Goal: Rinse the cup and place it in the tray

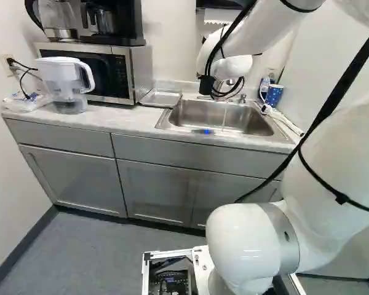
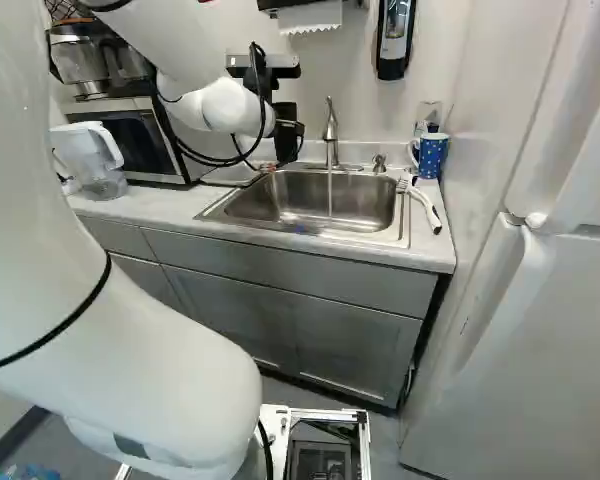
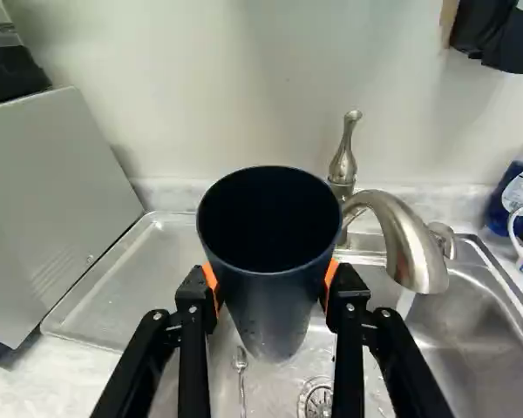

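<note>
Counter (image 2: 160,205): pale-topped, set below the claw (image 2: 288,132) and extended to both sides of it.
Microwave (image 1: 132,77): placed on the counter, to the claw's left.
Sink (image 2: 405,225): metal, let into the counter, below the claw and reaching to its right.
Tray (image 3: 105,296): shallow, metal, laid between microwave and sink, on the claw's microwave side.
Tap (image 3: 401,239): curved, just beside the held cup, to the claw's right; a thin stream of water (image 3: 406,303) is let fall from it into the sink, apart from the cup.
Cup (image 3: 270,305): dark blue, tapered, gripped from two sides by the orange pads (image 3: 211,283) of the claw, its mouth turned toward the wrist camera; droplets are seen low on its outside. It is held off the tray.
Drain (image 3: 317,401): round, in the sink, beneath the claw.
Spoon (image 3: 241,383): small, beneath the claw near the drain; its exact resting surface cannot be made out with certainty.
</note>
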`<state>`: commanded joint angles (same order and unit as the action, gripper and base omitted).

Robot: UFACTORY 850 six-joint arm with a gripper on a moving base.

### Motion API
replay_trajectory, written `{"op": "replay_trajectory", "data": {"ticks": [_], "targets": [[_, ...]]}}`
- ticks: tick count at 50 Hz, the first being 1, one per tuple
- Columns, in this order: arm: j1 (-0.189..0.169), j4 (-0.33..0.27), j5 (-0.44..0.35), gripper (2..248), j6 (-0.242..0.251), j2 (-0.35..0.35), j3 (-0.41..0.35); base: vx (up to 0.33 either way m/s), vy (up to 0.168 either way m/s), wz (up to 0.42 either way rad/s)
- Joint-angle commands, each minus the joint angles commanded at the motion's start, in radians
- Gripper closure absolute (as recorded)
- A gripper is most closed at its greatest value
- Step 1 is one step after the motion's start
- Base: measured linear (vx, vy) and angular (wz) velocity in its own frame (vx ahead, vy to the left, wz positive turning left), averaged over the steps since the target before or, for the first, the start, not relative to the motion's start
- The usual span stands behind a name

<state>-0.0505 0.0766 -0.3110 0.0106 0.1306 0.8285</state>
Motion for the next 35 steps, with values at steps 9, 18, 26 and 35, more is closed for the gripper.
{"op": "replay_trajectory", "data": {"ticks": [9, 18, 26, 35], "targets": [[0.0, 0.0, 0.0, 125, 0.0, 0.0, 0.0, 0.0, 0.0, 0.0], [0.001, 0.0, 0.0, 125, 0.0, -0.001, 0.001, 0.0, 0.0, 0.0], [0.017, 0.0, 0.0, 125, 0.0, -0.022, 0.02, 0.0, 0.0, 0.0], [0.041, 0.0, 0.0, 125, 0.0, -0.052, 0.05, 0.0, 0.0, 0.0]]}}
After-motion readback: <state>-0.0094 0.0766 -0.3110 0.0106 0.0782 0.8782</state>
